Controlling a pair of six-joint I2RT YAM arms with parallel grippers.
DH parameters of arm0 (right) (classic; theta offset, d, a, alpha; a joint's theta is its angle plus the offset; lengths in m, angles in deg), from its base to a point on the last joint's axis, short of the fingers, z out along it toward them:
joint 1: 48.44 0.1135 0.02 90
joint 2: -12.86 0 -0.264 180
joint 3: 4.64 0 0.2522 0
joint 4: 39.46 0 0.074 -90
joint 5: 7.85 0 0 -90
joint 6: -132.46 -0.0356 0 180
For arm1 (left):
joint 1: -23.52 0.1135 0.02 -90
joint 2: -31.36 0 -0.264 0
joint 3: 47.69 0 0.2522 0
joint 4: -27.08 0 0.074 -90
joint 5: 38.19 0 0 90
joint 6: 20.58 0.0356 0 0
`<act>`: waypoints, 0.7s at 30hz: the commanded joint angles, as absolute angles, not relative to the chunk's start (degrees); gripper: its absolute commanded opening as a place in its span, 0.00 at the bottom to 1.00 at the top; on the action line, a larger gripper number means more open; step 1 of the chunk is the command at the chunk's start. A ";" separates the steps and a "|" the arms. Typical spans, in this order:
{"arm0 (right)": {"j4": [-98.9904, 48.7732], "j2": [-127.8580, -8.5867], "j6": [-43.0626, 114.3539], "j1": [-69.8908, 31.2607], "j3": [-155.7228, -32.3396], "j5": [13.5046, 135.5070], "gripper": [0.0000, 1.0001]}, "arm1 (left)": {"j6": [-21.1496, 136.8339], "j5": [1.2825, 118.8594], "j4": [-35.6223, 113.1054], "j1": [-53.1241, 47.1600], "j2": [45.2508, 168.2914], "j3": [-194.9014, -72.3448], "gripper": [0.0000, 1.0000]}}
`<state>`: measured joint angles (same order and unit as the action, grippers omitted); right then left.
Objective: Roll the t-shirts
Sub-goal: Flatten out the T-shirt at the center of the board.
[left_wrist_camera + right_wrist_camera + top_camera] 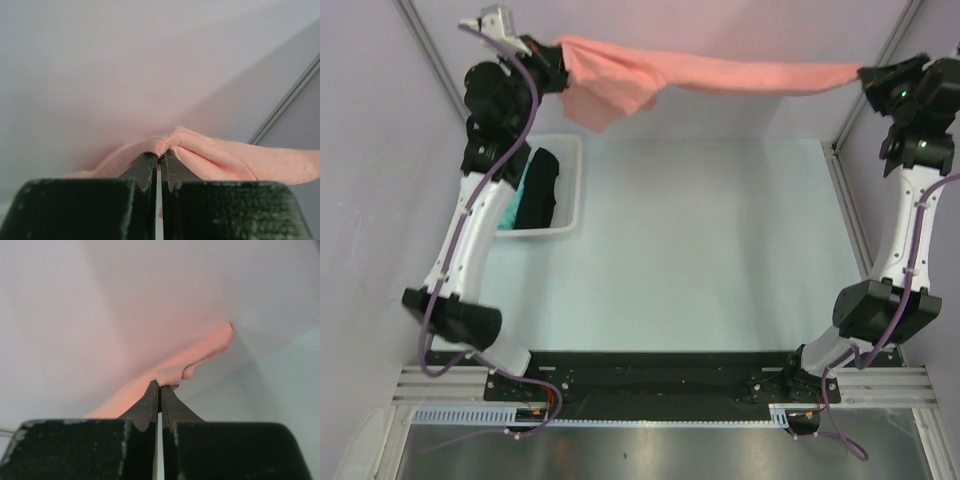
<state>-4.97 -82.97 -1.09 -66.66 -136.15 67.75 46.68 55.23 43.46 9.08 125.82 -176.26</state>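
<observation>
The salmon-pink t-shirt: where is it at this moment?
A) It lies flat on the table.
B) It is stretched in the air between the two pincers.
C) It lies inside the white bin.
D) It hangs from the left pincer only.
B: the left pincer and the right pincer are each shut on one end of the salmon-pink t-shirt, which spans the air above the table.

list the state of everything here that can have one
salmon-pink t-shirt, lifted off the table, stretched between both grippers, loose fold hanging near the left end
left gripper, shut on the salmon-pink t-shirt
right gripper, shut on the salmon-pink t-shirt
white bin, upright on the table, holding shirts
black t-shirt, bunched in the bin, unrolled
teal t-shirt, in the bin, mostly hidden by the left arm
</observation>
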 commanded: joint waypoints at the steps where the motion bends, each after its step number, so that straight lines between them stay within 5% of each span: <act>1: -8.12 -75.50 -1.49 -66.11 -117.23 64.92 0.00 | 43.07 55.76 37.86 9.37 111.65 -151.21 0.00; 8: -3.29 -69.32 5.10 -64.97 -87.85 71.16 0.00 | 30.14 54.29 32.24 5.51 99.75 -109.65 0.00; 10: -2.77 -70.19 6.95 -64.79 -82.92 72.03 0.01 | 27.25 53.66 29.53 2.88 99.66 -100.89 0.12; 14: 0.48 -73.10 10.20 -65.14 -81.15 77.74 0.35 | 24.07 52.78 29.85 -1.35 102.11 -94.77 0.47; 17: 2.50 -71.17 12.84 -64.09 -80.80 80.64 0.55 | 24.42 47.43 35.91 -4.69 101.59 -94.33 0.45; 21: 4.18 -63.28 13.19 -58.04 -78.00 84.95 0.58 | 23.02 43.20 39.96 -6.80 99.05 -92.83 0.48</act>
